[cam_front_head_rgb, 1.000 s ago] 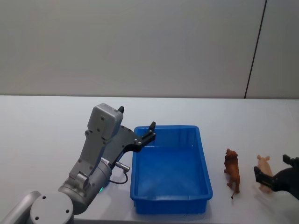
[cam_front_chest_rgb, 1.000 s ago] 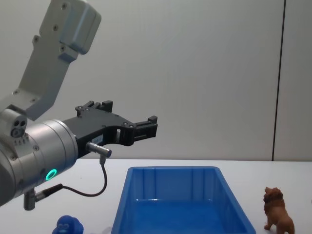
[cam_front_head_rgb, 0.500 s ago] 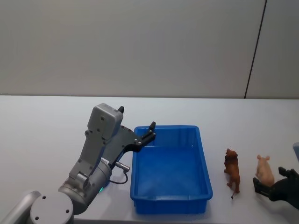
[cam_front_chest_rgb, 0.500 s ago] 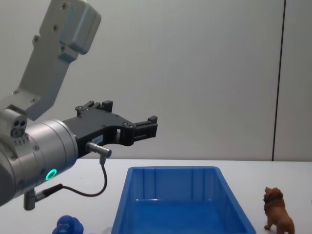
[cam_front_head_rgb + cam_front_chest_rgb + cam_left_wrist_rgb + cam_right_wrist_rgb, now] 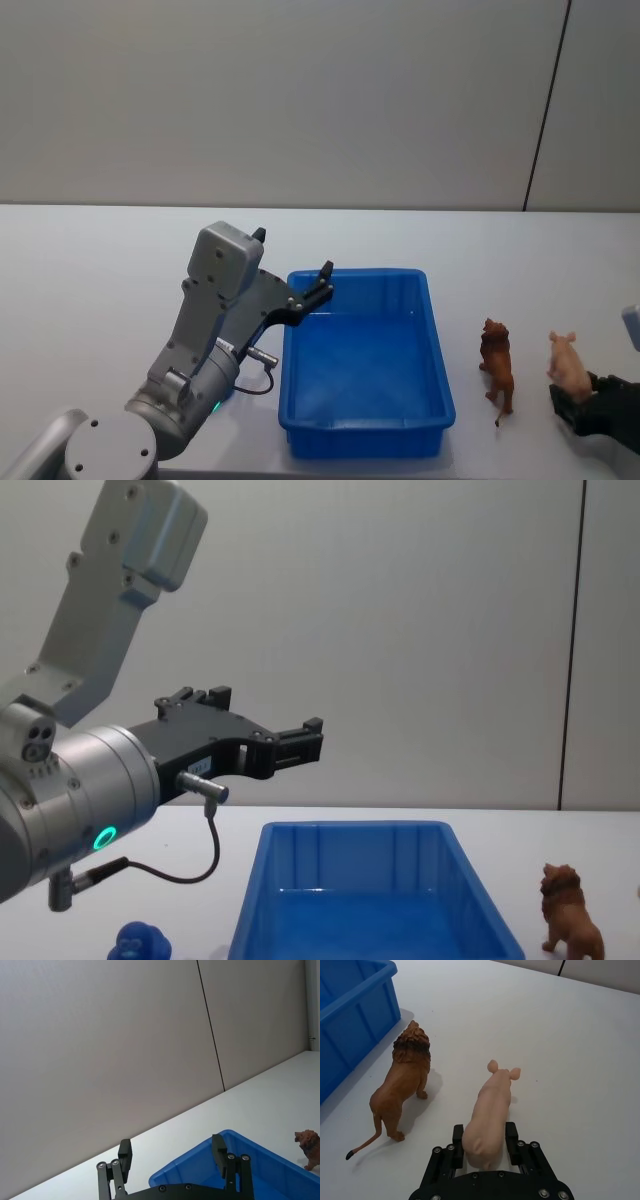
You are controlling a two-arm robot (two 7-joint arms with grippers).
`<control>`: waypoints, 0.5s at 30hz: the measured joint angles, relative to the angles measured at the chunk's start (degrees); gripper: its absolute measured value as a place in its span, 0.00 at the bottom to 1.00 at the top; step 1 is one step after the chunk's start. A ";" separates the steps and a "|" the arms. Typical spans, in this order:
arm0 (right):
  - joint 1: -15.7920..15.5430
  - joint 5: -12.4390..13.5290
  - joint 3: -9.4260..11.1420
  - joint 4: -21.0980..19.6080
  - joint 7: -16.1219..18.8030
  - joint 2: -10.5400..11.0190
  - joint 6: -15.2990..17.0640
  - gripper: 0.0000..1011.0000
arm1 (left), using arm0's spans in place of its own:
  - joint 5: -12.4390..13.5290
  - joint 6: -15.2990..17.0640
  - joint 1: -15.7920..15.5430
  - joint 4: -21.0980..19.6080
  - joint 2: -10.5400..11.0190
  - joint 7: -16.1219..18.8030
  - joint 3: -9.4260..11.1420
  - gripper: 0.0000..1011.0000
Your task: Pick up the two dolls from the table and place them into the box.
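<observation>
White table [image 5: 100, 280] in front of a plain grey wall, w/ a bright blue box [image 5: 360, 273] standing near the table's front edge, approx. centre. The box is open-topped and I see nothing inside it.

Left gripper [image 5: 170, 1144]: held up in the air, above the box's far-left corner. Its two black fingers are spread wide apart w/ nothing btwn them. The big grey arm behind it rises from the table's near-left side.

Blue doll [image 5: 140, 943]: small, lumpy, sits on the table to the left of the box, low beneath the left arm, not touching the box.

Lion doll [image 5: 497, 368]: brown, shaggy mane, stands upright on all fours on the table, right of the box and apart from it, head pointing away from the robot, tail trailing back.

Pink pig toy [image 5: 490, 1115]: stands just right of the lion, facing the same way, not touching it.

Right gripper [image 5: 484, 1132]: low at the table's near-right corner, behind the pig. Fingers parted, one each side of the pig's rump, v. close to its flanks. The pig's feet are on the table.
</observation>
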 joint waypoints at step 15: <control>0.79 2.50 0.67 -1.18 -1.76 -0.66 -1.88 0.36 | 0.00 0.00 0.00 0.00 0.00 0.00 0.00 0.99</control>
